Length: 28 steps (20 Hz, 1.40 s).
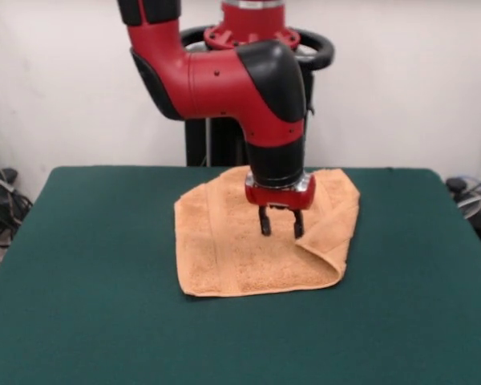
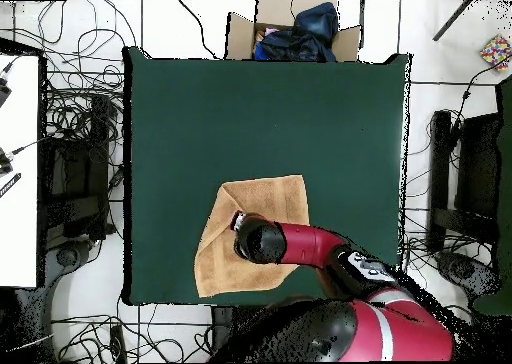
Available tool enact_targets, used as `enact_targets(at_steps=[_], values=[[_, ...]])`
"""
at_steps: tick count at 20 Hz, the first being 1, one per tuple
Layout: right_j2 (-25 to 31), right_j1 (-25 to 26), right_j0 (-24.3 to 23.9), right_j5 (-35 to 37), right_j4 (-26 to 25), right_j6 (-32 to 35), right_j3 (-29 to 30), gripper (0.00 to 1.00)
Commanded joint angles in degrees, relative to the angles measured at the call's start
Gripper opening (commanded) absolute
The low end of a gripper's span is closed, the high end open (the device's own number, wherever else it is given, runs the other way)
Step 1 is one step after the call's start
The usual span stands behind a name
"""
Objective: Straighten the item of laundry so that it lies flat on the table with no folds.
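The orange-tan towel (image 1: 224,249) lies on the dark green table (image 1: 88,265), towards the robot's side. In the front view its right side is folded over onto itself in a long flap (image 1: 335,228) that ends in a diagonal crease near the front right corner. My gripper (image 1: 281,231) points straight down over the towel's middle right, just beside the flap. Its two black fingers (image 1: 264,222) stand apart and hold nothing, with the tips at or just above the cloth. In the overhead view the arm covers part of the towel (image 2: 270,195); the gripper (image 2: 238,221) shows near its left part, over the table (image 2: 250,110).
The robot's pedestal (image 1: 252,24) stands behind the table's far edge. In the overhead view a cardboard box with dark cloth (image 2: 292,30) sits beyond the table's top edge. Cables (image 2: 80,130) lie on the floor at the left, next to a white surface (image 2: 18,170).
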Motion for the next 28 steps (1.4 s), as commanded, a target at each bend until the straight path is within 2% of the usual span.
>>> enact_targets(at_steps=[1,19,25,27,28], values=[[7.9,0.2,3.8,6.0,4.6,6.9,2.0,1.00],[10.5,4.1,5.2,-0.8,9.3,10.2,4.1,1.00],[10.0,3.1,6.4,-1.7,10.3,11.0,5.2,1.00],[8.7,2.3,7.3,-1.1,10.6,11.0,4.9,1.00],[6.3,0.6,8.9,0.4,10.3,10.6,4.5,1.00]])
